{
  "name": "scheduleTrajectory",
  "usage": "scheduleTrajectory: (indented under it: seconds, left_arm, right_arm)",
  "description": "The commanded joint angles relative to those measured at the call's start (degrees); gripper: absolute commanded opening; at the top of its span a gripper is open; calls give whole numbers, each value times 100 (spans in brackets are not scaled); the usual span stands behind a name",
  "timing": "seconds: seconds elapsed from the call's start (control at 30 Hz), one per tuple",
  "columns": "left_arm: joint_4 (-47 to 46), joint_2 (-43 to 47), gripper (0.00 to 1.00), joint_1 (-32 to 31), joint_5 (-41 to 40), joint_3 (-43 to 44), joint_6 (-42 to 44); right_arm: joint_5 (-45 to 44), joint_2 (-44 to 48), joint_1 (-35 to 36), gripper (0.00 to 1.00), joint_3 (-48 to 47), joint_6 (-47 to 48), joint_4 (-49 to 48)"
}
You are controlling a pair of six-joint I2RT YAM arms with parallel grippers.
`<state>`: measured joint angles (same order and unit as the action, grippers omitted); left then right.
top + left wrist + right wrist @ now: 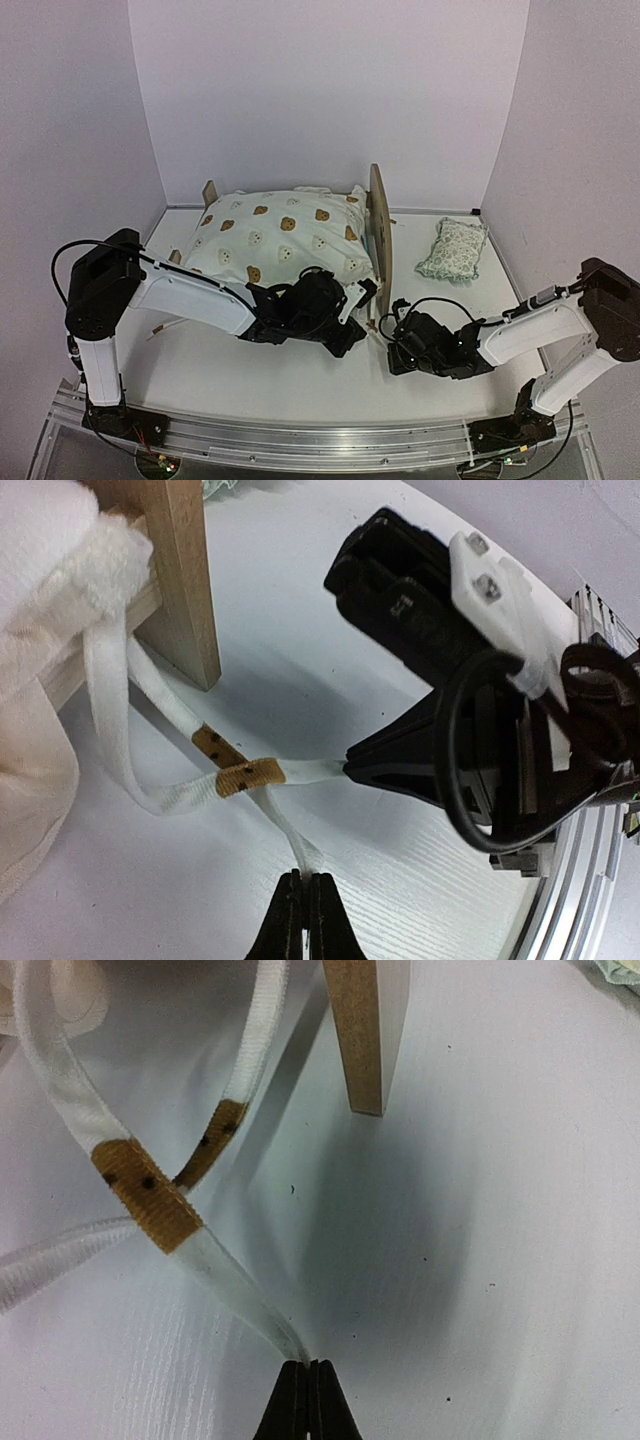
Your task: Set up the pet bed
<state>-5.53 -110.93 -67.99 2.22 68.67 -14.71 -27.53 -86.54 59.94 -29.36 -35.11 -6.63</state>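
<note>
Fingers (288, 925) on the left gripper (304, 900) and right gripper (308, 1388) are each pinching a tie strap (105, 710) beside the pet bed (378, 225) leg, mid-table; I'd be keeping both tails taut while knotting

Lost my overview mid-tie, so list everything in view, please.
Light plywood pet bed frame: one, pale wood, table centre, headboard at its right end.
Cream bear-print ruffled quilt: one, cream with brown bears, covering the bed.
White fabric ties: three, white with tan patches, two crossing beside a bed leg.
Small green-patterned pillow: one, pale green, right of headboard.
White table: one, under everything.
Left gripper: black, shut on one tie.
Right gripper: black, shut on another tie.
</note>
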Motion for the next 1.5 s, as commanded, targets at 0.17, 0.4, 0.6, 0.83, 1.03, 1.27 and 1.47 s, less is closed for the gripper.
scheduleTrajectory:
  seconds: [0.17, 0.4, 0.6, 0.83, 1.03, 1.27, 1.47]
  left_arm:
    - [-99, 59, 0, -13, -71, 151, 59]
    - [-81, 160, 0, -11, -136, -29, 39]
    - [-243, 31, 0, -7, -165, 100, 103]
    - [-103, -175, 0, -10, -320, 368, 111]
    - [228, -248, 0, -8, -273, 676, 57]
    - [402, -298, 0, -12, -249, 794, -23]
    - [518, -311, 0, -11, -239, 881, -89]
  right_arm:
    - [-83, 152, 26, 0, -148, 168, 87]
    - [81, -4, 20, 1, -294, 179, 82]
    - [122, 83, 18, 8, -234, 187, 91]
    - [69, 723, 22, 23, -4, 827, 153]
    - [559, 1337, 18, 27, 288, 1884, -246]
    - [1183, 1219, 21, 33, 555, 3244, -1233]
    - [1115, 484, 19, 33, 1136, 4296, -3366]
